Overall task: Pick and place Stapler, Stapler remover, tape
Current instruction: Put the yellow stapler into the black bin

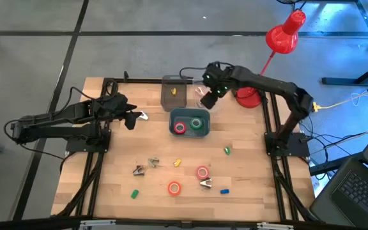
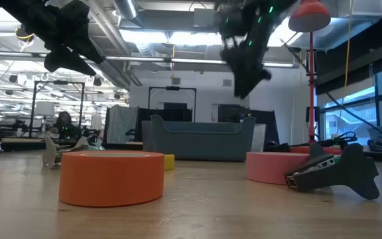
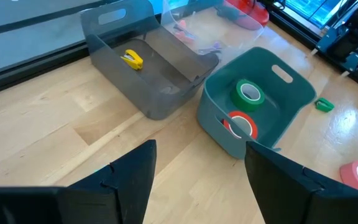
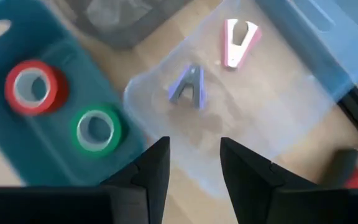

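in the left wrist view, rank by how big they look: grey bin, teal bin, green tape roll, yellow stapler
1. grey bin
2. teal bin, close behind; it sits nearer the camera, so this order is unsure
3. green tape roll
4. yellow stapler

Both arms hang above the table, left gripper (image 1: 135,119) and right gripper (image 1: 208,97) jaws parted.

foreground left: orange tape roll (image 2: 111,176), flat on table (image 2: 197,212)
foreground right: pink tape roll (image 2: 274,166), dark stapler remover (image 2: 337,172) in front, overlapping it
middle: grey-blue bin (image 2: 199,138), small yellow block (image 2: 169,161) beside
overhead: left tool (image 2: 71,46) upper left, right tool (image 2: 247,56) above bin
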{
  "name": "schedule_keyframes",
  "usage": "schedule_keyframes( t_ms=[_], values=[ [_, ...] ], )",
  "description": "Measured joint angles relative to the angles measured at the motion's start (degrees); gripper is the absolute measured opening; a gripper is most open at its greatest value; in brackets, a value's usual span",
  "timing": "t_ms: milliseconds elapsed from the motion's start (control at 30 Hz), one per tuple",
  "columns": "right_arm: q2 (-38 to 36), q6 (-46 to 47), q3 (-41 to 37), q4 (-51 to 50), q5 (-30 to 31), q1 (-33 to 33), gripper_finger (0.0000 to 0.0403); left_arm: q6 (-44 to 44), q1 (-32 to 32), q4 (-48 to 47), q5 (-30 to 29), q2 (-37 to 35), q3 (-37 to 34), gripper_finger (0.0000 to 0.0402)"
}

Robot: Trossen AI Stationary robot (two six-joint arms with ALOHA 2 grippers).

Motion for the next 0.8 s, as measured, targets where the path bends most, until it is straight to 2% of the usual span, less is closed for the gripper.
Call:
schedule_keyframes(
  t_ms=[133,367,633,733,800],
  values=[
    [-4.28,6.12,0.0,-5.83,5.96,5.48,0.0145,0.02,0.02,-0.01,0.98,0.0,0.0,0.0235],
    [-9.43,17.26,0.0,-13.92,11.61,13.91,0.0145,2.5,-0.01,-0.02,6.34,0.0,0.0,0.0235],
    [-11.42,25.43,0.0,-21.23,17.45,18.37,0.0145,1.34,-2.43,-0.14,20.15,1.49,0.0,0.0235],
    [-11.42,26.37,0.0,-22.71,17.47,18.5,0.0145,-3.23,-6.0,-0.5,20.53,4.08,0.0,0.0235],
    [-11.42,27.04,0.0,-22.4,17.62,18.66,0.0145,-5.85,-8.99,-0.3,18.63,6.57,0.0,0.0235]
  ],
)
